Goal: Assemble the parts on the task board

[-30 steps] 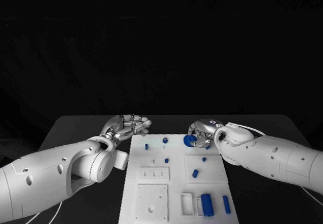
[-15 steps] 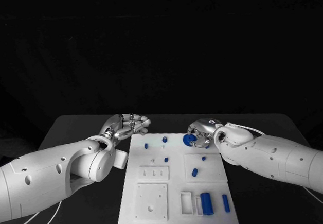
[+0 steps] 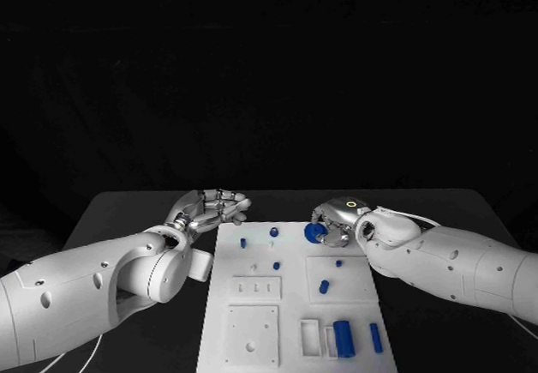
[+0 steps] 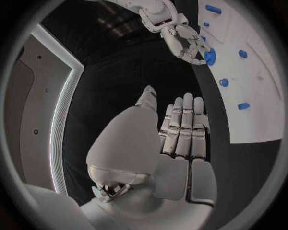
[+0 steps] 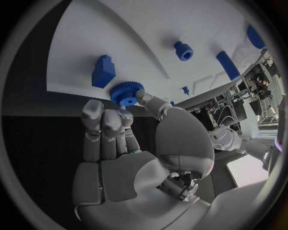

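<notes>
I had my right hand [image 3: 335,223] at the far right corner of the white plastic task board [image 3: 293,344], thumb and fingers touching the round blue toothed gear [image 5: 126,93]; whether it was gripped, I couldn't tell. My left hand [image 3: 209,210], loosely curled and holding nothing, hung off the far left corner, farther from the gear.

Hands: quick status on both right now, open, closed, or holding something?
Left hand: open, holding nothing, beside the task board's far left corner.
Right hand: fingers on the blue gear at the board's far edge; a firm grip cannot be told.
</notes>
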Robot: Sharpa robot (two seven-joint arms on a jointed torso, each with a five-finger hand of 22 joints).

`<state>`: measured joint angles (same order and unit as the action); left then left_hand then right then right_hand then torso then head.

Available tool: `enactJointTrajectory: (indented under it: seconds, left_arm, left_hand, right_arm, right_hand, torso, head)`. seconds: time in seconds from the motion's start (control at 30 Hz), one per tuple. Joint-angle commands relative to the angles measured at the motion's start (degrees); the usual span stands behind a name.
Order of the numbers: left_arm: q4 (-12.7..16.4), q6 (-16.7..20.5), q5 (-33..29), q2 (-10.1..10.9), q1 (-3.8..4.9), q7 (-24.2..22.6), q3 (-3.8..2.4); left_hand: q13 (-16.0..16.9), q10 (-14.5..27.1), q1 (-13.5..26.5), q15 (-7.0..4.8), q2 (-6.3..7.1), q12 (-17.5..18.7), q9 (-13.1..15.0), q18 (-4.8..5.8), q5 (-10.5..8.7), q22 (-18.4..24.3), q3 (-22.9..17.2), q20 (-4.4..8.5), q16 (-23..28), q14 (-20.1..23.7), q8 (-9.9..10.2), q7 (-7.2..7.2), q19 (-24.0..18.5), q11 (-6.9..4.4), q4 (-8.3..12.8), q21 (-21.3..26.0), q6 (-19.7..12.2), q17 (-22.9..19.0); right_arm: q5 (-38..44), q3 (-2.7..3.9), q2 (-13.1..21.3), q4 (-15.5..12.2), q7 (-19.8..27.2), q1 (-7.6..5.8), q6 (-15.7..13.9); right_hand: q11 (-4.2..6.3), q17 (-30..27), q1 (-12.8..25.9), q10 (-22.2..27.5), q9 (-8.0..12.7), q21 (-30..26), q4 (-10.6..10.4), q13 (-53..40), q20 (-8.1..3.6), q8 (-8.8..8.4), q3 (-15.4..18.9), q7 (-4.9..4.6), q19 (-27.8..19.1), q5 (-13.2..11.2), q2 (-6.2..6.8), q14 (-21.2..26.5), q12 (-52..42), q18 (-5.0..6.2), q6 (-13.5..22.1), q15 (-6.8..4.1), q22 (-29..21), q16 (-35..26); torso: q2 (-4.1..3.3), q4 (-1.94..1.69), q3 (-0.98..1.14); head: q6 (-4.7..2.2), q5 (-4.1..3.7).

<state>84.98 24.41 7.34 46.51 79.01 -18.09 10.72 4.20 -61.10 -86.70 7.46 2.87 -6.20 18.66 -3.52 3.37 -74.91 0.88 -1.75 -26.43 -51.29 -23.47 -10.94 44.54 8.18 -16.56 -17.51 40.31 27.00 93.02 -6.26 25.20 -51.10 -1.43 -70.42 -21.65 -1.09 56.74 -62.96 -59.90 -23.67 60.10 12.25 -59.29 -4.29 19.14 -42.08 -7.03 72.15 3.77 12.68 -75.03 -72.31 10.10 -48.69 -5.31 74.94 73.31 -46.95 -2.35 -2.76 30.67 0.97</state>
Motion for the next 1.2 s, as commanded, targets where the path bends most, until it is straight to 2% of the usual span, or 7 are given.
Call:
enactJointTrajectory:
  seconds: [0.03, 0.3, 0.4, 0.6, 0.87, 1.07, 1.2]
  left_arm:
    - [0.1, -0.5, 0.2, 0.0, 0.07, -0.5, -0.05]
    - [0.2, -0.4, 0.2, 0.0, 0.07, -0.4, -0.05]
    - [0.1, -0.5, 0.2, 0.0, 0.07, -0.4, -0.05]
    - [0.2, -0.4, 0.2, 0.2, 0.07, -0.4, -0.05]
    - [0.1, -0.4, 0.2, 0.2, 0.07, -0.5, -0.06]
    - [0.0, -0.4, 0.2, 0.2, 0.07, -0.5, -0.06]
    - [0.1, -0.4, 0.2, 0.2, 0.07, -0.5, -0.06]
  left_hand:
    - [0.0, 0.3, 0.1, 0.04, 0.56, 0.4, -0.1, -0.91, -0.03, -0.5, 0.0, 0.01, 0.2, 0.0, 0.2, -0.41, -0.3, 0.03, -0.1, 0.3, -0.2, 0.1]
    - [0.0, 0.3, 0.1, 0.04, 0.57, 0.4, -0.1, -0.91, -0.03, -0.5, 0.0, 0.01, 0.2, 0.0, 0.2, -0.41, -0.3, 0.03, -0.1, 0.3, -0.2, 0.1]
    - [0.0, 0.3, 0.1, 0.04, 0.58, 0.4, -0.1, -0.92, -0.03, -0.5, 0.0, 0.01, 0.2, 0.0, 0.2, -0.41, -0.3, 0.03, -0.1, 0.3, -0.2, 0.1]
    - [0.0, 0.3, 0.1, 0.04, 0.59, 0.4, -0.1, -0.92, -0.03, -0.5, 0.0, 0.01, 0.2, 0.0, 0.2, -0.41, -0.3, 0.03, -0.1, 0.3, -0.2, 0.1]
    - [0.0, 0.3, 0.1, 0.04, 0.59, 0.4, -0.1, -0.92, -0.03, -0.5, 0.0, 0.01, 0.3, 0.0, 0.2, -0.42, -0.3, 0.04, -0.1, 0.3, -0.2, 0.1]
    - [0.0, 0.3, 0.1, 0.04, 0.59, 0.4, -0.1, -0.92, -0.03, -0.5, 0.0, 0.01, 0.3, 0.0, 0.2, -0.42, -0.3, 0.04, -0.1, 0.3, -0.2, 0.1]
    - [0.0, 0.3, 0.1, 0.04, 0.59, 0.4, -0.1, -0.92, -0.03, -0.5, 0.0, 0.01, 0.3, 0.0, 0.2, -0.42, -0.3, 0.04, -0.1, 0.3, -0.2, 0.1]
  right_arm:
    - [2.8, -0.75, 0.4, 0.4, -1.8, 1.2, 4.7]
    - [2.3, -0.75, 0.5, -0.2, -1.5, 1.2, 5.4]
    - [2.9, -0.75, 0.7, -0.6, -2.3, 1.18, 4.3]
    - [5.3, -0.72, 1.7, -2.9, -5.4, 1.01, 0.8]
    - [8.8, -0.45, 2.7, -6.4, -9.1, -0.85, -2.8]
    - [10.9, -0.28, 2.8, -9.7, -10.3, -1.73, -3.9]
    - [12.0, -0.29, 1.8, -10.8, -10.4, -1.77, -3.6]
  right_hand:
    - [0.69, 0.1, -0.8, -0.1, -0.4, 0.3, -0.1, 0.1, -0.12, 0.56, -0.4, 0.25, 0.2, -0.2, -0.25, 0.1, 0.0, 4.9, -6.6, -0.48, 0.8, -0.3]
    - [1.28, 0.2, -0.2, -0.5, -1.1, 0.4, -1.0, 0.2, 0.03, 1.28, -1.5, 0.85, 0.2, -0.5, -1.72, 0.0, 0.2, 4.9, -8.1, -1.04, 0.8, -0.5]
    - [1.32, 0.3, 0.0, -0.5, -1.1, 0.4, -1.1, 0.2, 0.05, 1.3, -1.6, 0.89, 0.2, -0.5, -1.85, 0.0, 0.3, 4.9, -8.2, -1.08, 0.9, -0.5]
    - [1.46, 0.4, 0.8, -0.7, -1.3, 0.5, -1.6, 0.2, 0.04, 1.34, -1.5, 1.03, 0.4, 0.0, -0.89, -0.1, 0.3, 4.9, -8.5, -1.22, 0.9, -0.5]
    - [1.66, 0.5, 0.7, -1.1, -1.6, 0.7, -2.9, 0.2, -0.19, 1.37, -2.3, 1.22, 0.9, -0.5, 0.39, -0.2, 0.4, 4.9, -8.9, -1.41, 0.8, -0.6]
    - [1.74, 0.6, 0.5, -1.3, -1.8, 0.8, -3.5, 0.2, -0.3, 1.38, -2.9, 1.3, 1.1, -0.6, 1.03, -0.3, 0.4, 4.9, -9.0, -1.49, 0.8, -0.6]
    - [1.76, 0.6, 0.4, -1.4, -1.8, 0.8, -3.7, 0.2, -0.31, 1.38, -3.0, 1.31, 1.1, -0.6, 1.16, -0.3, 0.5, 4.9, -9.1, -1.5, 0.8, -0.6]
  torso:
    - [0.01, 0.0, -0.02]
    - [0.01, 0.01, -0.03]
    - [0.03, 0.01, -0.06]
    - [0.08, 0.04, -0.09]
    - [0.05, 0.08, -0.05]
    - [0.04, 0.07, 0.0]
    - [0.03, 0.03, -0.04]
  head:
    - [0.05, -0.04]
    - [0.07, -0.06]
    - [0.09, -0.08]
    - [0.06, -0.06]
    - [-0.28, -0.08]
    - [-0.49, -0.04]
    - [-0.56, 0.02]
